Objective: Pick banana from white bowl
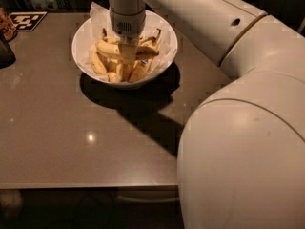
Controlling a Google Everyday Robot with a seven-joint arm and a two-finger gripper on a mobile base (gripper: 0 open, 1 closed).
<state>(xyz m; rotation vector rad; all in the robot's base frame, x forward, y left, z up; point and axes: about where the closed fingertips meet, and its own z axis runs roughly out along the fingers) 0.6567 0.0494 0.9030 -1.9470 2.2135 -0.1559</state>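
The banana (108, 49) lies inside the white bowl (79, 56), curved across the left of the pile, with other yellow bananas (138, 70) crowded against and under it. The pincer (126, 63) is down in the middle of the bowl, right in the pile and over the banana. It is shut, but I cannot tell whether it is clamped on anything, since its own body hides the tip.

The main risk, as I judge it, is the crowding. A grasp in a heap this tight could take a neighbouring banana, or two at once. The crumpled paper lining (97, 14) sticks up past the bowl's far rim and could snag and come up with the fruit. A tugged lining or a wedged banana might drag the bowl across the table (71, 128), which looks smooth and glossy. Ripe fruit may also bruise or slip if gripped near one end.

The table is grey-brown, and a lamp glint (89, 137) shows on it nearer the camera than the bowl. A black-and-white marker card (27, 20) lies to the bowl's left. Behind the bowl the room is dark.
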